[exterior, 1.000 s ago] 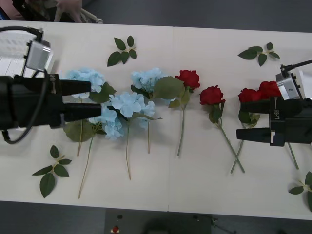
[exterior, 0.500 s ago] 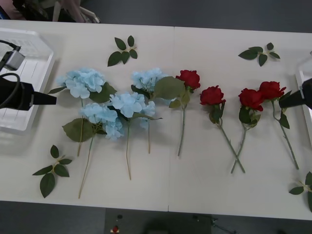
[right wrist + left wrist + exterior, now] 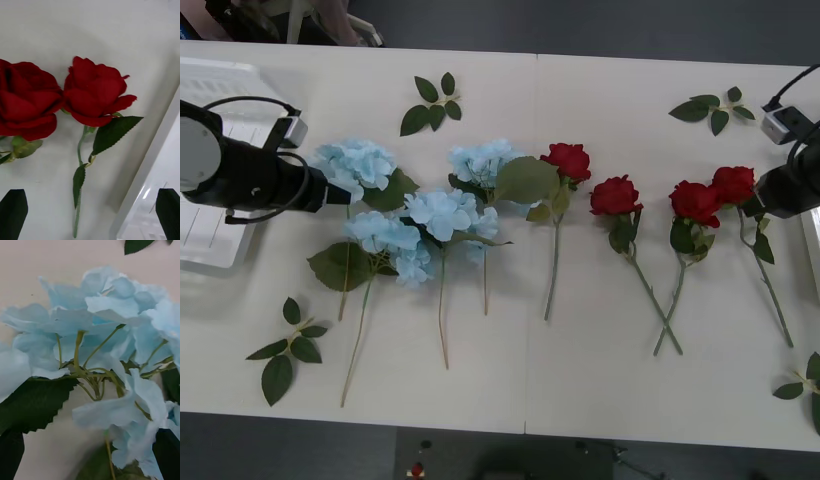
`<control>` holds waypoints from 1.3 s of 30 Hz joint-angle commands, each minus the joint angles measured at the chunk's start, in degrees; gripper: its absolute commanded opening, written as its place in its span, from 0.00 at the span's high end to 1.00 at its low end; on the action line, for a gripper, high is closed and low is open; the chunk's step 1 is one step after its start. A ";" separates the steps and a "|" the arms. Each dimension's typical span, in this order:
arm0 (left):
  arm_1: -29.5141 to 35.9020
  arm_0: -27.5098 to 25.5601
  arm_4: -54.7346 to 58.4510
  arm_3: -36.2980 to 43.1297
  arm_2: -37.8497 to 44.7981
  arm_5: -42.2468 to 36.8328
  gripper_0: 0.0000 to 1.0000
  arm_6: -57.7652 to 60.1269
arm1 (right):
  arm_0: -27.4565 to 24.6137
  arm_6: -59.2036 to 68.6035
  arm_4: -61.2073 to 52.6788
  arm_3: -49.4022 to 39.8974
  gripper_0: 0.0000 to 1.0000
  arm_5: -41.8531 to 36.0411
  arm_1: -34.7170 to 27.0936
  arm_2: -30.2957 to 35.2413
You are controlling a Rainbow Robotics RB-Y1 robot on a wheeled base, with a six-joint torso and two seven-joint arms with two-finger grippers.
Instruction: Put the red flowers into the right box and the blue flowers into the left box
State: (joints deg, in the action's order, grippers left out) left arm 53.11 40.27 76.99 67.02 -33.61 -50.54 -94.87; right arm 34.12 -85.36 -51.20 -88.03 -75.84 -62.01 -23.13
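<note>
The four red flowers lie in a row on the table, right of the four blue flowers. The right gripper, fingers spread, hovers at the rightmost rose, beside the right box. The left gripper, also open, sits at the leftmost blue bloom, just right of the left box.

Cream two-panel table; dark grey floor around.
</note>
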 commanded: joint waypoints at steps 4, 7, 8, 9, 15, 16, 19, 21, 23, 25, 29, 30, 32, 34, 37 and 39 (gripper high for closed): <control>-4.33 6.23 -5.63 -6.63 -6.47 2.55 0.00 -0.14 | 4.81 -10.62 0.58 9.63 0.00 3.15 -0.21 -2.09; -7.23 7.46 -8.17 -9.80 -7.26 3.60 0.00 -0.14 | 5.69 -12.47 0.58 12.36 0.00 6.84 -0.21 -5.78; -8.46 7.81 -9.23 -11.20 -7.17 4.31 0.00 -0.14 | 6.13 -12.38 0.58 13.41 0.00 8.51 -0.21 -7.80; -9.25 7.98 -10.20 -12.17 -7.17 4.83 0.00 -0.23 | 6.57 -12.38 0.40 14.03 0.00 9.83 -0.21 -9.74; -11.80 8.34 -15.65 -14.10 -7.17 7.73 0.25 -0.23 | 8.86 -12.03 -0.65 15.61 0.00 14.49 -0.21 -17.74; -11.80 8.34 -16.26 -14.10 -7.17 7.73 0.58 -0.23 | 8.86 -12.03 -0.74 15.61 0.00 14.58 -0.21 -18.17; -11.63 8.34 -16.44 -14.10 -7.17 7.73 1.00 -0.23 | 8.86 -12.38 -0.92 15.70 0.00 14.84 0.14 -18.70; -11.36 8.34 -16.52 -14.10 -7.17 7.73 1.00 -0.32 | 8.86 -12.38 -0.57 15.70 0.00 15.02 0.49 -19.23; -11.10 8.34 -16.52 -14.02 -7.17 7.73 1.00 -0.32 | 8.86 -12.29 -0.30 16.05 0.00 15.37 1.02 -19.67; -10.75 8.34 -16.52 -13.58 -7.17 7.82 1.00 -0.32 | 8.94 -12.29 -0.21 17.10 0.00 15.72 1.63 -19.93; -8.64 8.34 -16.17 -11.03 -7.08 8.00 1.00 -0.23 | 9.47 -12.38 0.58 20.62 0.00 17.66 3.92 -21.25; -7.85 8.34 -15.91 -10.15 -7.08 7.91 1.00 -0.14 | 9.65 -12.38 0.58 21.32 0.00 18.27 4.36 -22.13; -5.65 8.34 -15.56 -7.43 -7.08 7.38 1.00 -0.14 | 10.70 -12.11 0.49 22.55 0.00 19.85 4.62 -24.77; -3.37 8.60 -15.29 -4.61 -6.47 5.10 1.00 -0.05 | 11.41 -11.85 0.05 23.34 0.00 21.00 4.71 -26.88; 2.61 9.83 -14.68 2.15 -3.04 -3.78 1.00 -0.23 | 11.93 -11.67 -0.83 24.22 0.00 22.58 4.97 -28.46; 6.57 11.15 -14.59 5.41 -1.37 -9.67 1.00 -0.58 | 11.93 -11.59 -0.92 24.48 0.06 22.84 5.32 -28.46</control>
State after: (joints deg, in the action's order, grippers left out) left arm 52.88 47.72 62.08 68.30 -38.96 -54.85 -94.87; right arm 44.95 -97.08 -51.98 -63.78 -53.10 -56.84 -53.94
